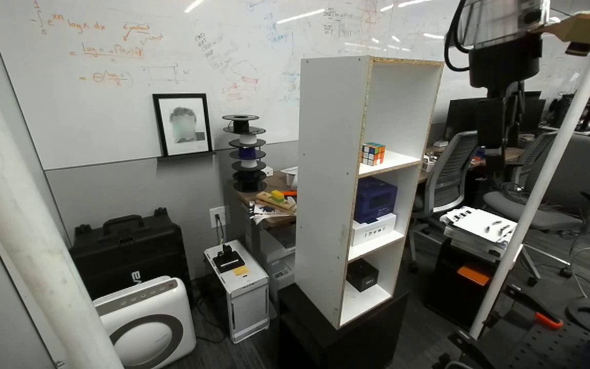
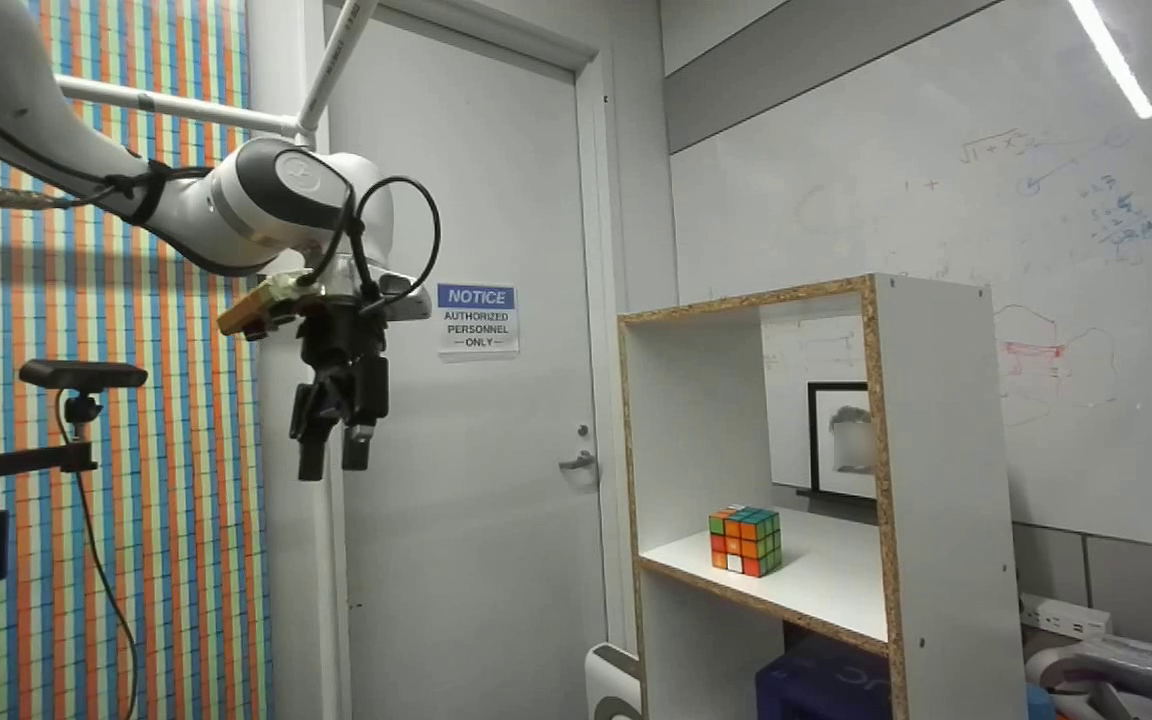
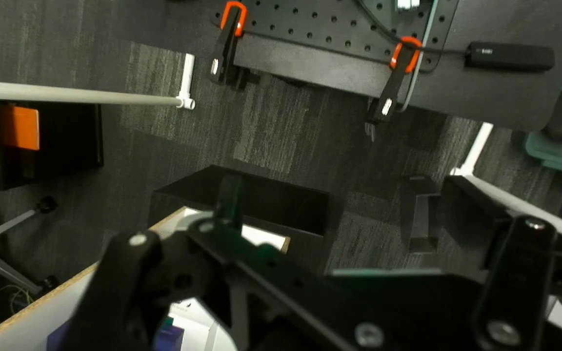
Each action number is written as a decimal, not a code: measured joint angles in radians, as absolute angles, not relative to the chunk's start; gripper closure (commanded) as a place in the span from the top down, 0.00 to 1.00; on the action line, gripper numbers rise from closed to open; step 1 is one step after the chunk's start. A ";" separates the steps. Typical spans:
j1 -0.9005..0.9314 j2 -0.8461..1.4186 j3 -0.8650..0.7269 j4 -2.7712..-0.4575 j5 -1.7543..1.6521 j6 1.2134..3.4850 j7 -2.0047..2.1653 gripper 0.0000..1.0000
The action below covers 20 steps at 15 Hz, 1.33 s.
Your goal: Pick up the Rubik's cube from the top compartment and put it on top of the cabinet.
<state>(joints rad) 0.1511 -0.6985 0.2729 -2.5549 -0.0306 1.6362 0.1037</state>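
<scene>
The cube (image 2: 746, 541) sits in the top bay (image 2: 831, 572), low and right of centre in an exterior view, just behind the front edge (image 2: 764, 605) and nearer the wall (image 2: 698, 430) at its left. We judge the step in hand to be the reach. We should tip the gripper (image 2: 334, 463) towards level and enter from the front, as the top board (image 2: 748, 302) of the cabinet (image 2: 946, 450) would likely block a straight drop. We want the fingers (image 2: 312, 458) on opposite sides of the cube, clear of that wall, then a small lift before backing out.

The gripper points down, fingers parted, nothing between them. It hangs left of centre in the same frame, well apart from the cube, which lies lower and to its right. We cannot make out the cube in the wrist view.
</scene>
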 measured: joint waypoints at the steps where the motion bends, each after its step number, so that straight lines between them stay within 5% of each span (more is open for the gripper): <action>1: 0.146 -0.702 0.249 -2.566 -0.034 1.687 0.110 1.00; 10: -0.055 -0.678 -0.086 -2.733 -0.120 2.325 0.034 1.00; 20: -0.005 -0.300 -0.165 -2.664 0.017 2.840 -0.106 1.00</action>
<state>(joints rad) -0.0052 -0.2996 -0.1651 -2.6639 0.0167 2.8403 -0.1059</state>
